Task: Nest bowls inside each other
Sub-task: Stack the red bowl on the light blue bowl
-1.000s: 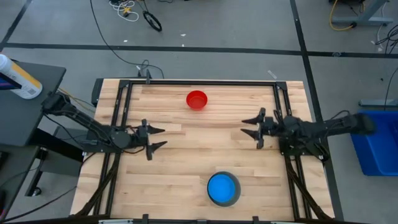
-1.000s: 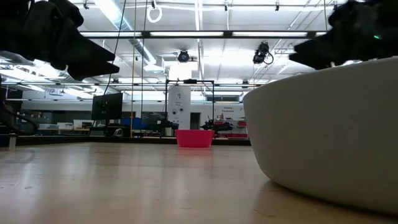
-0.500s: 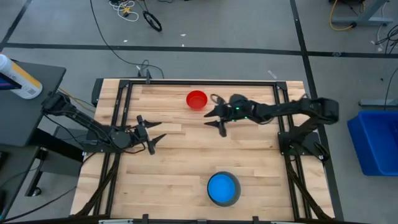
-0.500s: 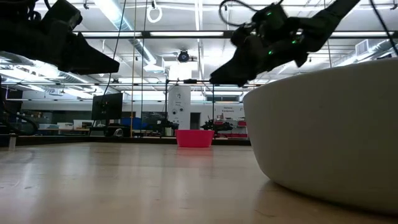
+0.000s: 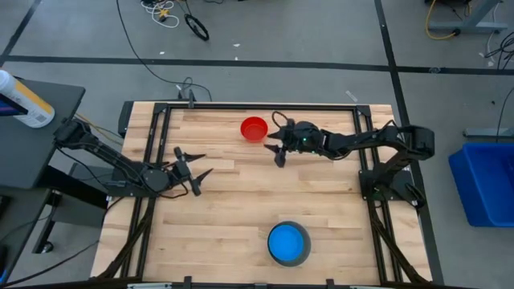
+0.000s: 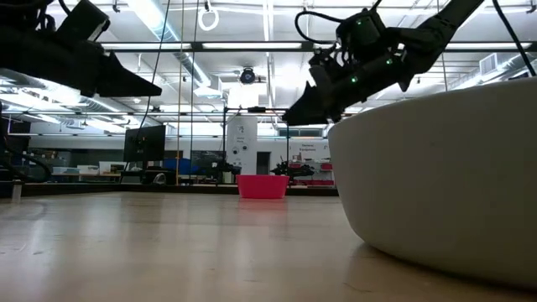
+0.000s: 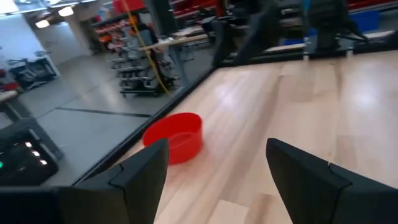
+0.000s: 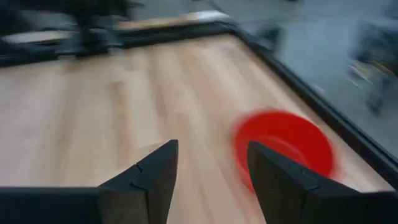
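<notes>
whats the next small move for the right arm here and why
Probably ease the right gripper the rest of the way to the red bowl and lower its open fingers over the rim. It sits just beside the bowl, holding nothing, and the red bowl is the only one not yet in the grey bowl stack. The left gripper waits, open.

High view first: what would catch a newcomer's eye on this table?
The red bowl sits alone near the table's far edge, with the right hand open and just beside it. Near the front edge stands the pale grey bowl with a light blue bowl nested inside. The left hand, open too, hovers over bare wood at the left.
</notes>
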Tool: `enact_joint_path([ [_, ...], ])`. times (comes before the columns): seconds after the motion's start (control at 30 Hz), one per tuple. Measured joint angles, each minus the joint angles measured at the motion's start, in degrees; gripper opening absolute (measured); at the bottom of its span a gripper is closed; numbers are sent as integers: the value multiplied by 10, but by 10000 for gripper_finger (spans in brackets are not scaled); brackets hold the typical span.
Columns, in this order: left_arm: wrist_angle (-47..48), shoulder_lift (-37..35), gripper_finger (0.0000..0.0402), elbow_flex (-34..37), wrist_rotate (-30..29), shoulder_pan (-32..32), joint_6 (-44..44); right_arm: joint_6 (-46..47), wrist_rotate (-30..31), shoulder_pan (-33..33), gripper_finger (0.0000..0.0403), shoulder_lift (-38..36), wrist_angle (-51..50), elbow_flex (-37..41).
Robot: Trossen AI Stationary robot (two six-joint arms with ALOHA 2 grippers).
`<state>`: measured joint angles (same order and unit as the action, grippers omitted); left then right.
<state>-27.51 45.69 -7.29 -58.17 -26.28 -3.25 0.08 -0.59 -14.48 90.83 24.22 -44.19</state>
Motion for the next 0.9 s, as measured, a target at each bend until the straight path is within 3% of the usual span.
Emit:
enact_joint_path([
  [0.13, -12, 0, 275, 0, 4, 0, -8, -12, -102, -21, 191, 49, -5, -43],
  [0.27, -45, 0, 275, 0, 10, 0, -44, -25, -175, -48, 191, 148, -133, -154],
  [0.37, -62, 0, 275, 0, 10, 0, -60, -57, -180, -54, 192, 219, -250, -240],
  [0.5, -62, 0, 275, 0, 21, 0, -57, -80, -181, -54, 194, 263, -300, -301],
  [0.73, -59, 0, 275, 0, 37, 0, -46, -94, -178, -54, 206, 254, -323, -327],
  [0.9, -59, 0, 275, 0, 37, 0, -47, -115, -146, -66, 208, 251, -393, -369],
])
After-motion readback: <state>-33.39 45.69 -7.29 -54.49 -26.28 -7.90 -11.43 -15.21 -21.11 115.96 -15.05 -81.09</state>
